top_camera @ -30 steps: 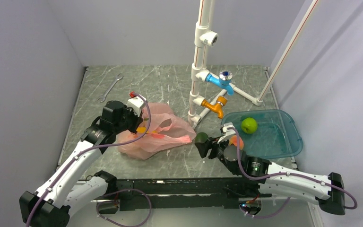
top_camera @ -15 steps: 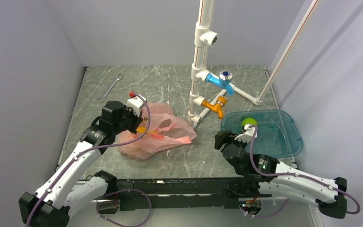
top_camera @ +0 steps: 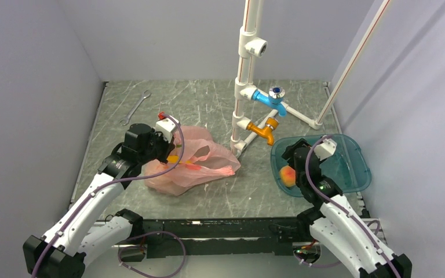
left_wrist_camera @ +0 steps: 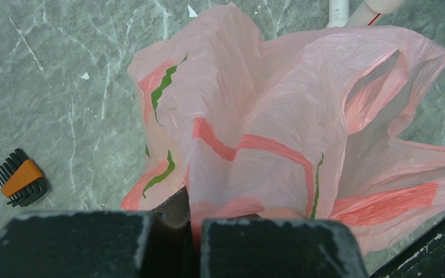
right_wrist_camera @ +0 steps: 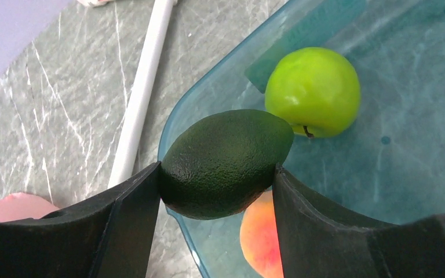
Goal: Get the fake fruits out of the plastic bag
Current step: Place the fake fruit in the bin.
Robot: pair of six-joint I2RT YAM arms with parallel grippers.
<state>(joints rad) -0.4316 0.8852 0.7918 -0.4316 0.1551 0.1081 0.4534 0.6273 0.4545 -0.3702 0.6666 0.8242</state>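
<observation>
No readable text; the plastic bag (left_wrist_camera: pixel 278 145) bears only red and green marks.

Even soft light, sharp, faint shadows

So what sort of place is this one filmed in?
Probably a robot lab test cell, not a home: plain walls box in a marble-look table, on which stand a mock pipe stand with a blue tap and an orange tap, plus a loose wrench.
</observation>
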